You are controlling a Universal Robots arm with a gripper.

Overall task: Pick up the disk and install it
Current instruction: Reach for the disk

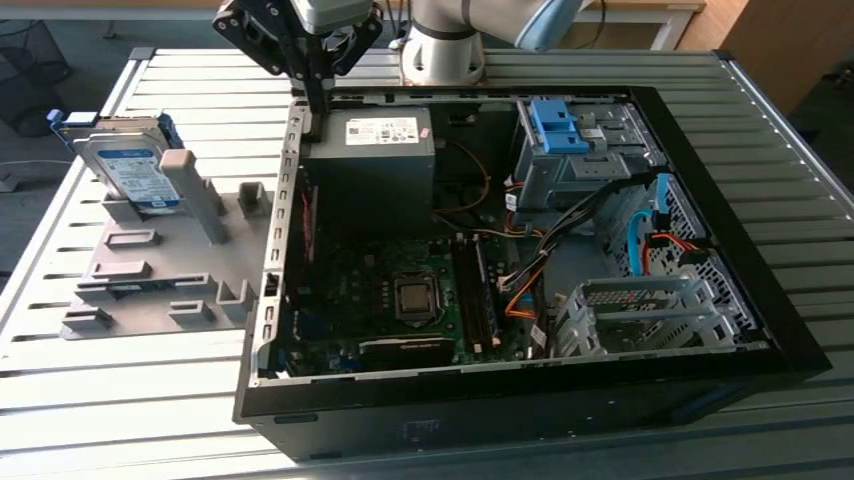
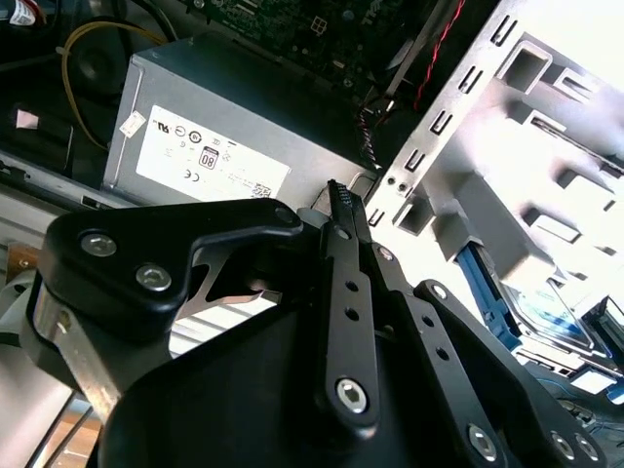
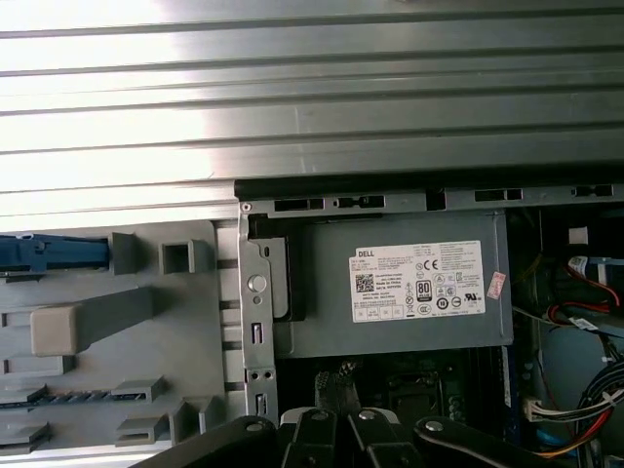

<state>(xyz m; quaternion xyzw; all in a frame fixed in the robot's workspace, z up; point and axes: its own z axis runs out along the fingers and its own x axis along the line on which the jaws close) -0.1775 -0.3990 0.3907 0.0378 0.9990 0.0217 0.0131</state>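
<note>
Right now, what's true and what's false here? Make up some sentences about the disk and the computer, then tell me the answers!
1. The disk stands in the grey holder, outside the computer case. True.
2. The jaws are holding the disk. False: they are shut on nothing, up by the case's edge near the dark-grey box.
3. The computer case is open, so its inside shows. True.
4. The disk is on the exterior view's right of the case. False: it is on the exterior view's left.

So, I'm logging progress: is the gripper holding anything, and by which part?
Nothing is held. The gripper is empty above the rim of the computer case; the disk stands apart in the grey stand.
</note>
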